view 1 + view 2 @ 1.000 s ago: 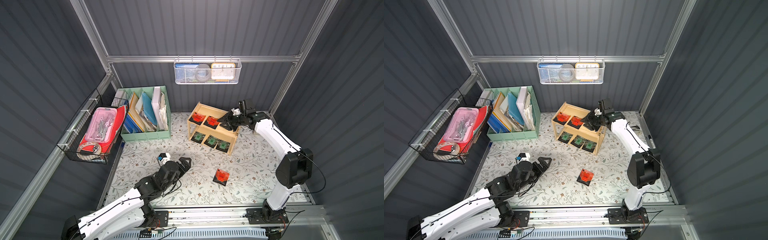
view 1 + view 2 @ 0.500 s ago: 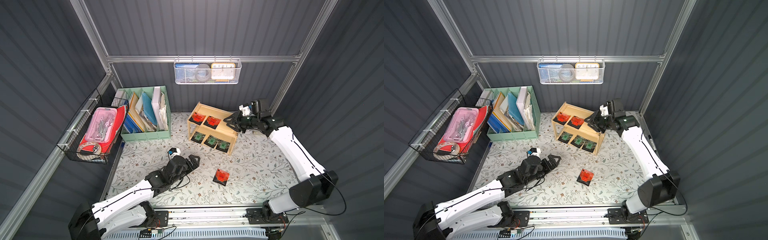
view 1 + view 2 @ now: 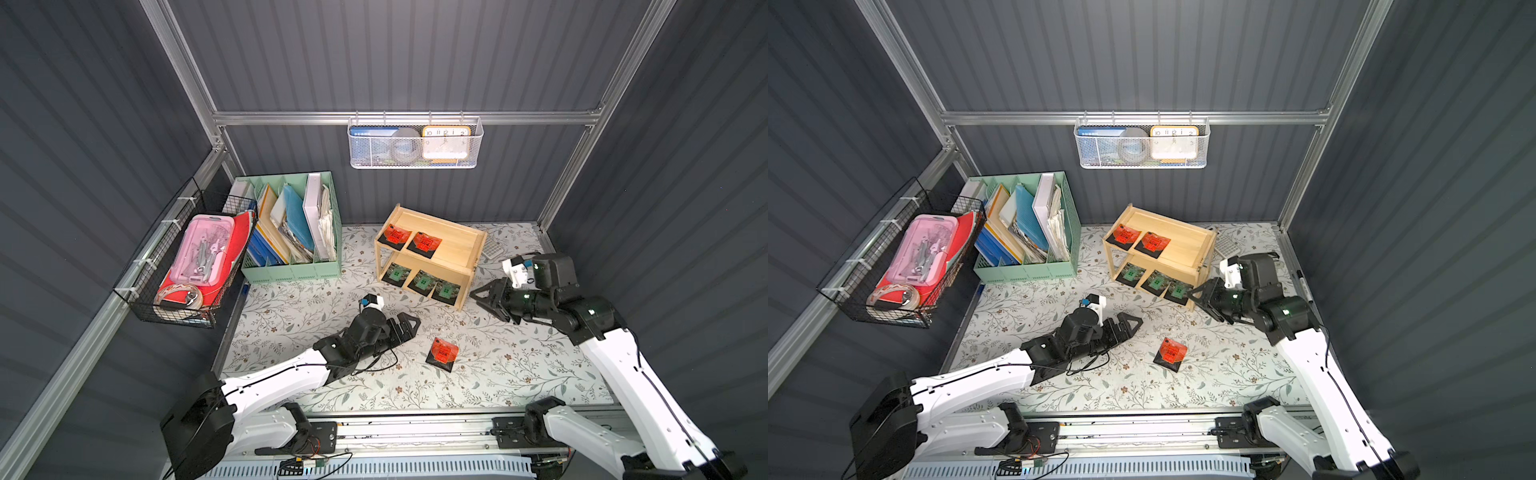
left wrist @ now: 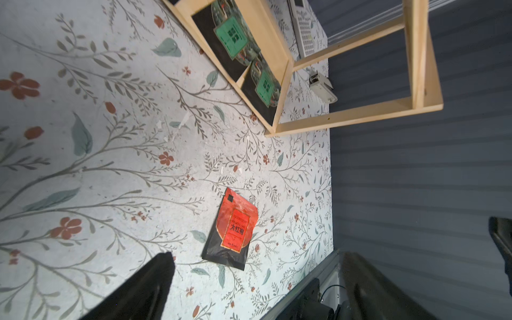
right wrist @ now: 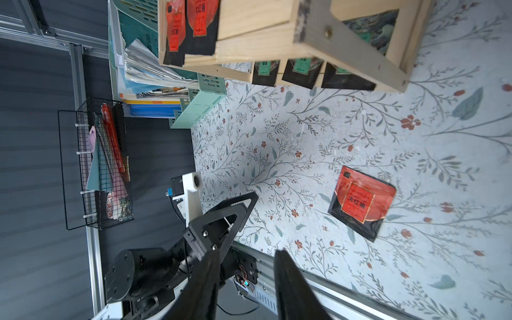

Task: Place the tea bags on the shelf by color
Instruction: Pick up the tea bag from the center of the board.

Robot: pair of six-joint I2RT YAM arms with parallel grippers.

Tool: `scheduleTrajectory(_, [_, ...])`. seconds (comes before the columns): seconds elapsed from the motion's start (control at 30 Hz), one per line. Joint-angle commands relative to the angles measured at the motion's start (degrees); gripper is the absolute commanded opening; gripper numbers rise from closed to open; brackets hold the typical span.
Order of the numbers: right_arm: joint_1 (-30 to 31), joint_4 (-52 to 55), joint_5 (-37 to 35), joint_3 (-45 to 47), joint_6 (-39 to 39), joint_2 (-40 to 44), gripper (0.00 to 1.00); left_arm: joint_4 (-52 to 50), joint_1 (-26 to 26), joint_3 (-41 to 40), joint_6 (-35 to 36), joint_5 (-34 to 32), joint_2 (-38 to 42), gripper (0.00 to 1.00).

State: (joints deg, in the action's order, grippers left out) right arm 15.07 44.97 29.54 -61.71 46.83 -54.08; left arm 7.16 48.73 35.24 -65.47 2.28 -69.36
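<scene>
Left claw is spread wide and holds nothing. It sits low over the desk near its middle, tips turned toward the loose red tea bag. That sachet lies flat on the floral cover, label up, nearer the front edge than the back. It is close to the left claw's tips but not touching them, and well apart from the shelf.

The right claw hangs just off the shelf's right front corner. The right wrist view shows a clear gap between its fingers, with nothing in it.

The shelf stands near the back edge of the desk, right of middle, turned at a slant. On its top tier a first red tea bag lies at the left end, and a second red tea bag lies just beside it. The right half of that tier is bare wood. On the lower tier the left green tea bag, middle green tea bag and right green tea bag lie in a row, their front edges lying inside the rim.

A mint-green file organiser fills the back left corner.
</scene>
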Motion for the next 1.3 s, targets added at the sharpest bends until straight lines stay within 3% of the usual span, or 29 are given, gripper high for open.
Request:
scheduleTrajectory(0.0, [-0.14,2.92,-0.35,5.48,0.16,4.03,0.38,2.6,0.61,1.45,1.59,3.18,-2.69,1.0])
scheduleTrajectory(0.43, [-0.04,-0.75,2.56,25.01,4.56,15.26,0.38,7.66,3.11,3.99,1.32,7.78,-13.35,1.0])
scheduleTrajectory(1.27, [0.2,-18.41,3.42,43.49,12.23,14.51,0.37,6.83,5.5,13.68,1.94,12.37,-29.12,0.98])
